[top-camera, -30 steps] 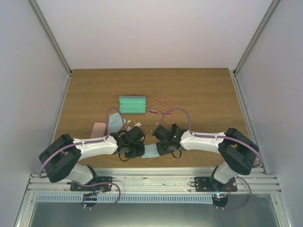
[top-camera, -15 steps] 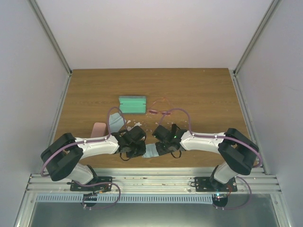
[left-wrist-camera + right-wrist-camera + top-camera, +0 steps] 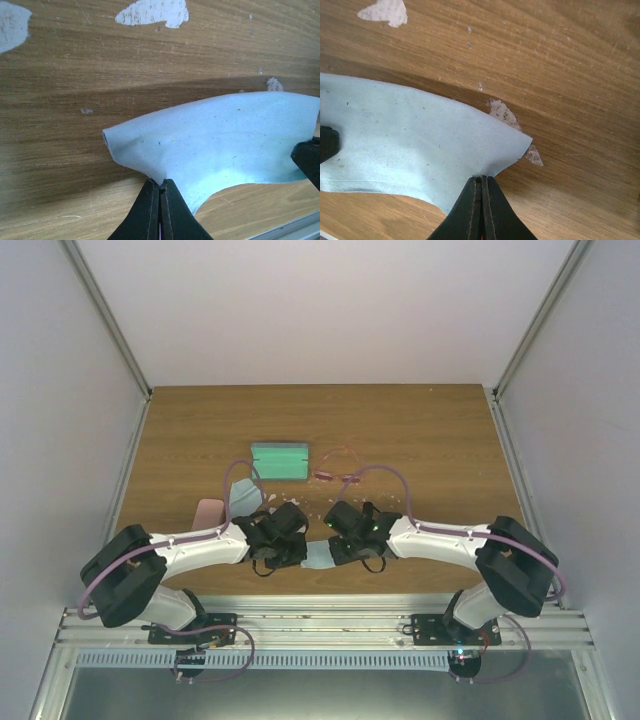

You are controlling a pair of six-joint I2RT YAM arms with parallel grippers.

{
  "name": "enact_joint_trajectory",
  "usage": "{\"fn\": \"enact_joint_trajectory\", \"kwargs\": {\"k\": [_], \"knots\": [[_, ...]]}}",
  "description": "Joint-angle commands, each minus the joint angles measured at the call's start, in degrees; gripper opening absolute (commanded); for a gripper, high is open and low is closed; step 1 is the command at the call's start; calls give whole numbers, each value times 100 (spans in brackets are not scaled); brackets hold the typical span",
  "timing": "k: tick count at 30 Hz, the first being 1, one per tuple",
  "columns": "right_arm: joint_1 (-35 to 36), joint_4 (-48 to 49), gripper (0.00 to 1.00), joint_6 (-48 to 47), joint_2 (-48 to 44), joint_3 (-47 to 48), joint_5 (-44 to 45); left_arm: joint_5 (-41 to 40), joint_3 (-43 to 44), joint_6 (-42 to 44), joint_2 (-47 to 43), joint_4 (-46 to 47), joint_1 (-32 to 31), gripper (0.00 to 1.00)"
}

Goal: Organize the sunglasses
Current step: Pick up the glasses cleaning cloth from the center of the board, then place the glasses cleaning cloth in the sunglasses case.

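Observation:
A pair of sunglasses (image 3: 338, 470) with a thin pink frame lies on the table beyond both grippers, to the right of a teal-green case (image 3: 279, 460). A light blue cloth (image 3: 318, 558) stretches between the two grippers near the front edge. My left gripper (image 3: 291, 543) is shut on the cloth's (image 3: 225, 145) left end, its tips (image 3: 160, 186) pinching a fold. My right gripper (image 3: 338, 538) is shut on the cloth's (image 3: 410, 150) right corner, its tips (image 3: 481, 179) pressed together on it. Both wrists hide much of the cloth from above.
A second light blue cloth (image 3: 243, 498) and a pink case (image 3: 208, 512) lie behind the left arm. The wooden table (image 3: 430, 440) has pale chipped patches (image 3: 152, 12). Grey walls close in both sides, and a metal rail (image 3: 320, 625) runs along the front edge.
My left gripper has closed its last bit onto the cloth's left end. Both wrists shifted slightly, and the cloth is now drawn between them.

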Motion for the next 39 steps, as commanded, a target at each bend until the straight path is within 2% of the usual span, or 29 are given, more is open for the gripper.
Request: {"fn": "enact_joint_trajectory", "kwargs": {"k": [1,9,17,30,39], "knots": [[-29,-155,1,89,-113,132,202,-171,120,103,-160,-35,53,0],[-31,-193,1,36,-1,188,276,-129,55,142,-151,12,70,0],[-133,-168,1,-119,197,780,475,2,471,666,-200,-150,412,0],[-696,362,1,-652,1250,2383,515,419,1555,2417,46,-587,2121,0],[-1099,944,1,-694,2160,3297,267,650,2575,3452,946,-711,3011,0]]}}
